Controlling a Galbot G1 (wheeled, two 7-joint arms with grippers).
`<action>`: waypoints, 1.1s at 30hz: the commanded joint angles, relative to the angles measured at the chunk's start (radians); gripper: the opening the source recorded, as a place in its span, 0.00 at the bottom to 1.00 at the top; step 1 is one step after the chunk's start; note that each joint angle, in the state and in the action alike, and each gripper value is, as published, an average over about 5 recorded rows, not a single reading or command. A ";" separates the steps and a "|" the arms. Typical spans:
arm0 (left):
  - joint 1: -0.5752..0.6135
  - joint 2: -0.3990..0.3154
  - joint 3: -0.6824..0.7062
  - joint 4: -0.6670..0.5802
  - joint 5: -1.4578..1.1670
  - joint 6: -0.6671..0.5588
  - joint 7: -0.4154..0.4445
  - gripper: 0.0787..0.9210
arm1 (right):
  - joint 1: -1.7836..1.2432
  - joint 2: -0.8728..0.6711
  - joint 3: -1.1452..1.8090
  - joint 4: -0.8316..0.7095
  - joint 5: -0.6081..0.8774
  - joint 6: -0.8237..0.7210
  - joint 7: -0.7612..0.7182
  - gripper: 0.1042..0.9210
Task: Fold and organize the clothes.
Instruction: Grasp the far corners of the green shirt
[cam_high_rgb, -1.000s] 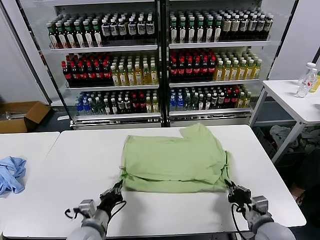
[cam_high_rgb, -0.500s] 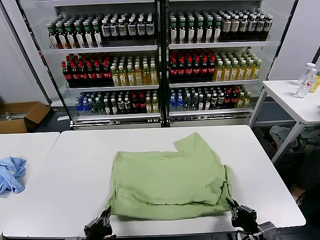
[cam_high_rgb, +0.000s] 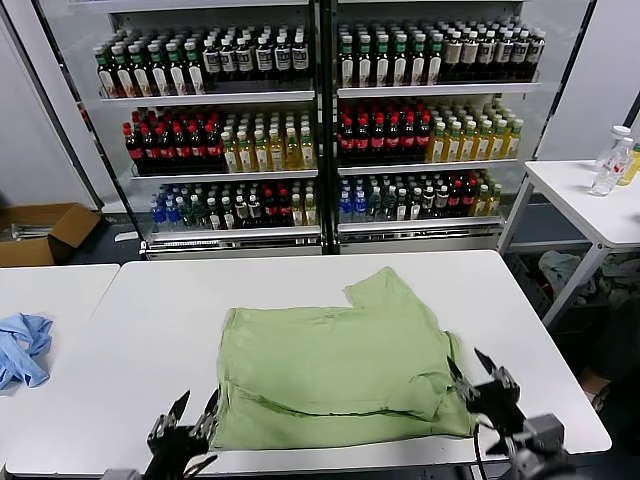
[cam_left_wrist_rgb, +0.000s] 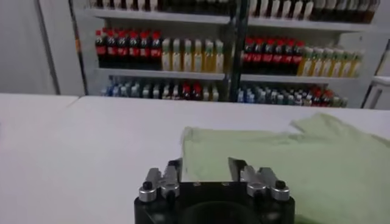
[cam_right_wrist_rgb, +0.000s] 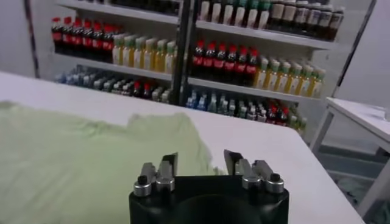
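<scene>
raised, both pincers agape beside shirt

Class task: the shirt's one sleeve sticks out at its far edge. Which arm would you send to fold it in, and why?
Right, probably. The sleeve juts from the green shirt's far edge right of centre, nearer the open right gripper than the open left gripper at the near-left corner.

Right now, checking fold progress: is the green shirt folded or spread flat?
Partly folded. The green shirt lies doubled on the table, a layered edge along its near side; one sleeve sticks out behind.
</scene>
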 joint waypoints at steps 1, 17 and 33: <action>-0.519 0.030 0.068 0.418 -0.021 0.035 0.036 0.62 | 0.502 0.002 -0.238 -0.318 0.136 -0.101 0.052 0.79; -0.866 0.071 0.202 0.806 -0.035 0.142 -0.042 0.88 | 0.915 0.157 -0.521 -0.806 0.197 -0.155 0.029 0.88; -0.935 0.079 0.236 0.919 -0.104 0.152 -0.045 0.84 | 1.041 0.285 -0.576 -1.161 0.156 -0.167 -0.056 0.87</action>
